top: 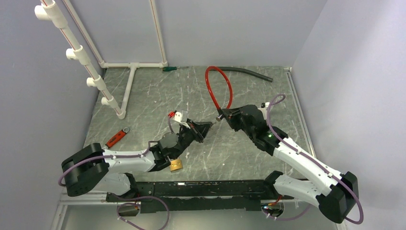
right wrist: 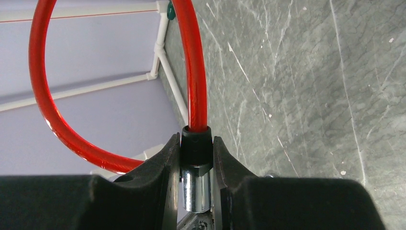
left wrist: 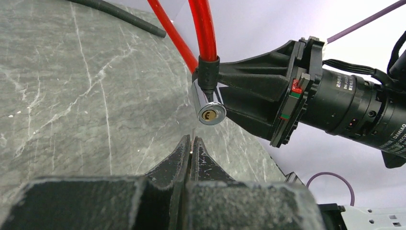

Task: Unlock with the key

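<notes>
Probably a robotics lab test cell. Two robot arms (top: 124,160) are bolted to a grey marbled table (top: 158,91), boxed in by plain lilac walls (top: 230,28) and white pipe framing (top: 129,86).

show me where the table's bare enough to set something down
Bare tabletop lies between the white pipe frame and the red cable lock, and right of the brass padlock toward the near edge. Crowded where left gripper and right gripper meet.

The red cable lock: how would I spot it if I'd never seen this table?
Look at the grey marbled table, then at the right gripper near its middle. Clamped in it is the red cable lock: a red loop ending in a chrome cylinder with a keyhole, unlike the small brass padlock lying by the left arm.
</notes>
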Motion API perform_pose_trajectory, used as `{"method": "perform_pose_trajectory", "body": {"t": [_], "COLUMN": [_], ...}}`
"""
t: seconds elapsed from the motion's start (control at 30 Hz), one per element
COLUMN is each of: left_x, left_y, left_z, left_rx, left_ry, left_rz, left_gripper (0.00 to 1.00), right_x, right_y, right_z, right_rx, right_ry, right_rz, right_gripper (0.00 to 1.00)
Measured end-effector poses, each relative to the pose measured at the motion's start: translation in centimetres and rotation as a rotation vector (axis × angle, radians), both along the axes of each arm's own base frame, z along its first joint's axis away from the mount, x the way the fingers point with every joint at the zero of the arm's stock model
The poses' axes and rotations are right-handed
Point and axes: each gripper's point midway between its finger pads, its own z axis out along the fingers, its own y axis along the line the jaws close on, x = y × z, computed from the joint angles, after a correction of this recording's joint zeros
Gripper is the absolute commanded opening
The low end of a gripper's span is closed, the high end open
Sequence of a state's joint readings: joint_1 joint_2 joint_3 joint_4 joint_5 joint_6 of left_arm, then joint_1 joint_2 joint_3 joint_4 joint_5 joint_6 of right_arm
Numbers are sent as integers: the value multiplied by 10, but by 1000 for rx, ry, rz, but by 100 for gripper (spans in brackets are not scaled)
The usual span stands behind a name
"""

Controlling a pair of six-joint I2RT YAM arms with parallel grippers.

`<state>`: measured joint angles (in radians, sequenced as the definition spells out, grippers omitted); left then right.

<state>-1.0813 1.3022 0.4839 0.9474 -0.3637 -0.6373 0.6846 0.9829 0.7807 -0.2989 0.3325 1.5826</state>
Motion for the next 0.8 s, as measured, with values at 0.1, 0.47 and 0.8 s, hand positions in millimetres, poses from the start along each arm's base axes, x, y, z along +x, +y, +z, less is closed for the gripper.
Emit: {"method": "perform_pose_trajectory", "body": {"t": [0.1,0.47,0.8], "left_x": [0,-1,-1], "left_y": [0,2,2], "left_z": [1,11,13], "left_rx": [-4,-31,-32], "left_ry": [-4,-18,-25], "left_rz": [1,1,1], "left_gripper": [0,0,0], "right_x": [0,2,2], "right_y": [1,-3,-3], "right_z": [0,1,1], "right_rx": [0,-5,-3], "right_ry": [0,-8,-7], "right_rz": [2,-26,-23], "right_gripper": [0,0,0]}}
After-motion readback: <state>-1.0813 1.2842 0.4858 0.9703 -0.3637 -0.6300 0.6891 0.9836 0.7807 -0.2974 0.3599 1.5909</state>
